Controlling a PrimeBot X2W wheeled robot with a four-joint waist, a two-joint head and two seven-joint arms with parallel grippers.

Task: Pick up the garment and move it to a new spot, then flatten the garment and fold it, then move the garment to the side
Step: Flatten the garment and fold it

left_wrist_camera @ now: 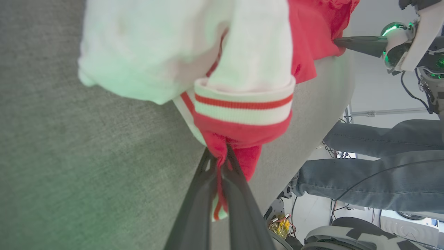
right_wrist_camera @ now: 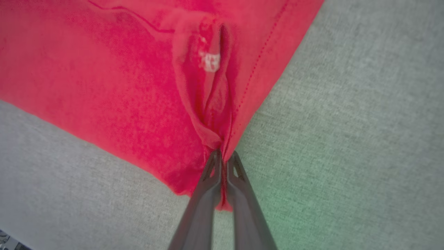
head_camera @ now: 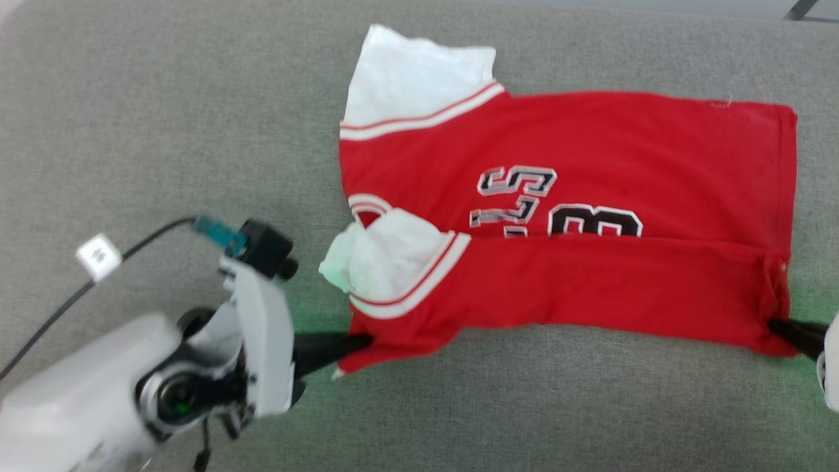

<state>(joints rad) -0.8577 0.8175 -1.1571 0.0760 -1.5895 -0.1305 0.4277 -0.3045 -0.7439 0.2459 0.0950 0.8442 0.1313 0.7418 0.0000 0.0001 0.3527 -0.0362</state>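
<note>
Head view: the garment [head_camera: 590, 196] lies spread on the grey cushioned surface [head_camera: 131, 118], a near strip folded over the lower lettering. My left gripper [head_camera: 364, 342] is pinched on red cloth at the sleeve-end near corner; my right gripper [head_camera: 777, 326] nips the hem-end near corner. In the left wrist view a person's legs in jeans [left_wrist_camera: 381, 166] stand just past the surface's edge. I see bare grey cloth to the left and along the near side
</note>
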